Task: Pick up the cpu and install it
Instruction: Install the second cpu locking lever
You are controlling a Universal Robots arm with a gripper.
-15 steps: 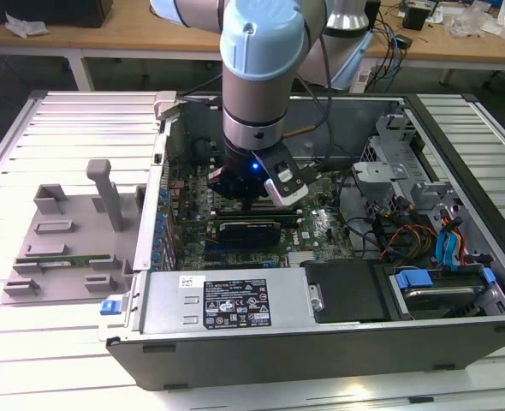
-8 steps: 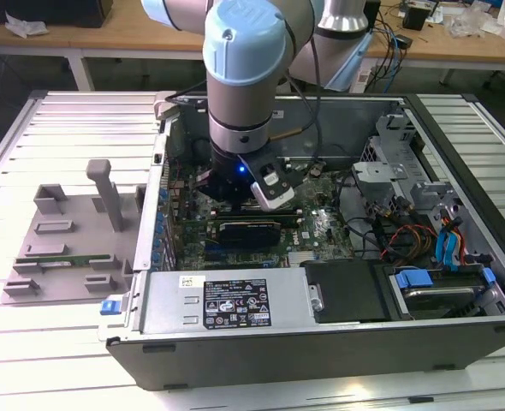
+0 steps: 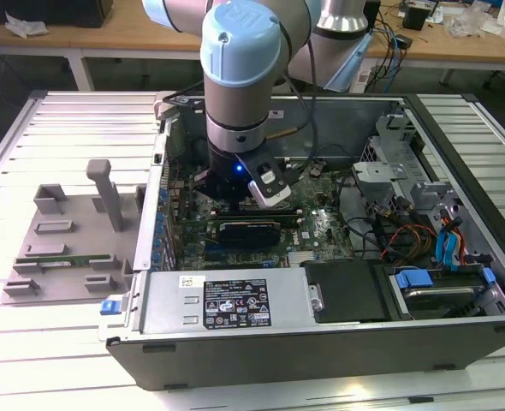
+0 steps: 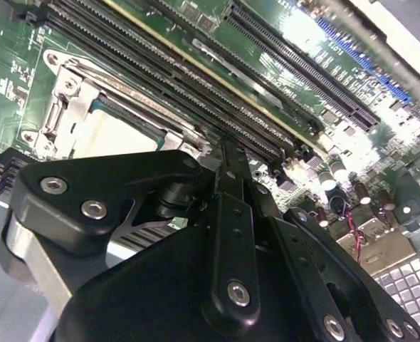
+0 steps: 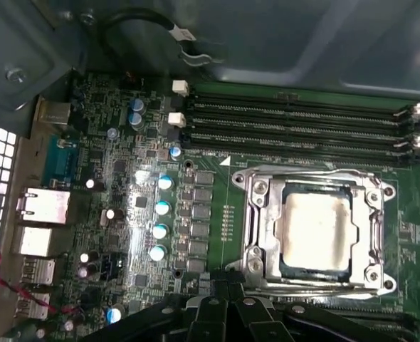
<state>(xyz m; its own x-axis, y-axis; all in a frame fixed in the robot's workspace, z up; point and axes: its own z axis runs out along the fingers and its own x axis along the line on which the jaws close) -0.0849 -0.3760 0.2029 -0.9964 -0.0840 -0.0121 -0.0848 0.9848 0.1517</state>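
Note:
The cpu (image 5: 317,226), a pale silvery square, lies flat inside the metal socket frame (image 5: 256,228) on the green motherboard. In the second wrist view a strip of the cpu (image 4: 107,135) shows just beyond the black gripper body. My gripper (image 5: 221,288) hovers beside the socket's edge with its fingers together and nothing between them; it is apart from the cpu. In the exterior view the arm's wrist (image 3: 240,128) reaches down into the open computer case (image 3: 321,342), over the motherboard.
Black memory slots (image 5: 295,121) run beside the socket. Capacitors (image 5: 160,206) and rear ports (image 5: 43,206) lie to its other side. A grey fixture (image 3: 64,231) holding a green memory stick (image 3: 64,258) sits at the exterior view's left. Drive bays and cables (image 3: 424,240) fill the case's right.

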